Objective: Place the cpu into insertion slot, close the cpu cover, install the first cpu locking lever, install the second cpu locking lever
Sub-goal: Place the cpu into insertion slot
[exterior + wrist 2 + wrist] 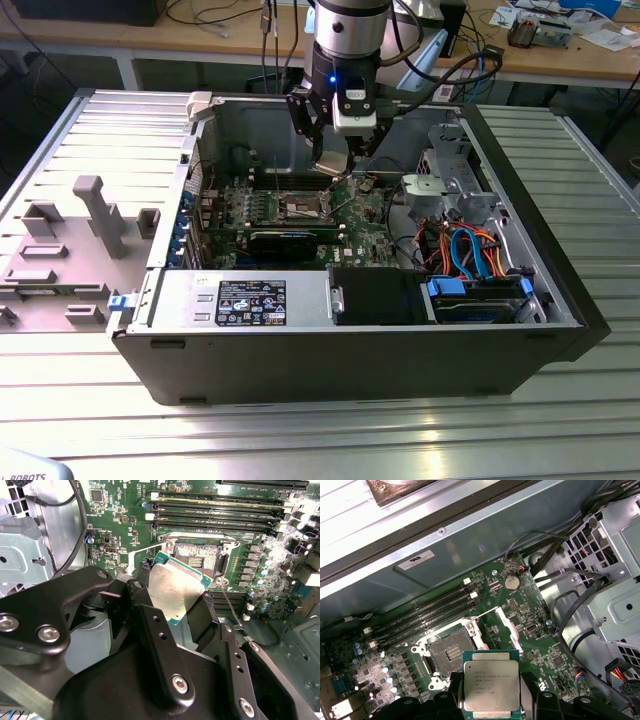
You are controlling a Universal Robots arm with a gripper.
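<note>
We saw the end effector (173,589) holding the cpu (491,686) by two of its sides, with one black finger (201,619) pressed on each side. The cpu was a flat square chip with a shiny grey top. It hung in the air over the green circuit board (372,215) and had not gone in yet.

In the first wrist view the insertion slot (451,654) sat just beside the cpu. It was open, and we could see its dark middle with a shiny rim around it. The cpu cover (508,629) stood up along one edge of the slot (so it was not shut). The long black memory slots (427,611) lay in a row on the far side of the slot from the cpu.

In the second wrist view the cpu was tilted, and one corner of it hid part of the slot.

In the exterior view the arm reached down into an open computer case (350,355) from above. The case lay on its side on a ribbed metal tabletop (300,440). A grey plastic holder (60,262) sat on the exterior view's left, well apart from the slot.
</note>
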